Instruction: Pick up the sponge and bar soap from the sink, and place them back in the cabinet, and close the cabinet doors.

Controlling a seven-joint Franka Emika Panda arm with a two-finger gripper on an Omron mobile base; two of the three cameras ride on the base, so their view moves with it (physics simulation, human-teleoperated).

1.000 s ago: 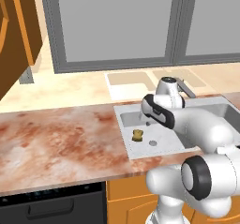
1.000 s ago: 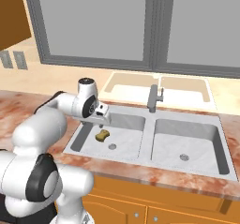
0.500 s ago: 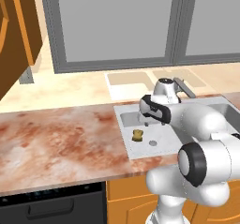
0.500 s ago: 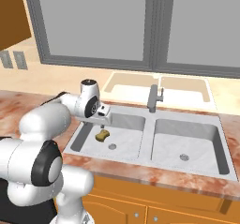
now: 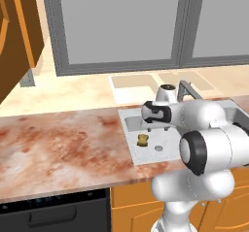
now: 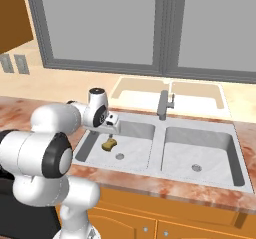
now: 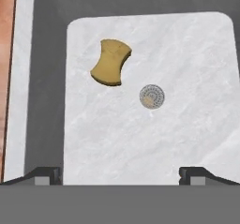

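Observation:
The mustard sponge lies on the floor of the sink's left basin, near the round drain. My gripper hangs over that basin, pointing down, open and holding nothing. In the hand view the sponge sits ahead of the gripper and slightly left, well clear of both fingertips. The bar soap is out of view. An orange-brown cabinet door stands swung open at the upper left.
The grey faucet rises behind the sink's divider. The right basin lies beyond. A marbled counter stretches to the left, with a dark appliance front below it. Windows span the back wall.
The arm's elbow has folded upward and inward while the hand stays over the left basin. The jaws stay open and the sponge has not moved.

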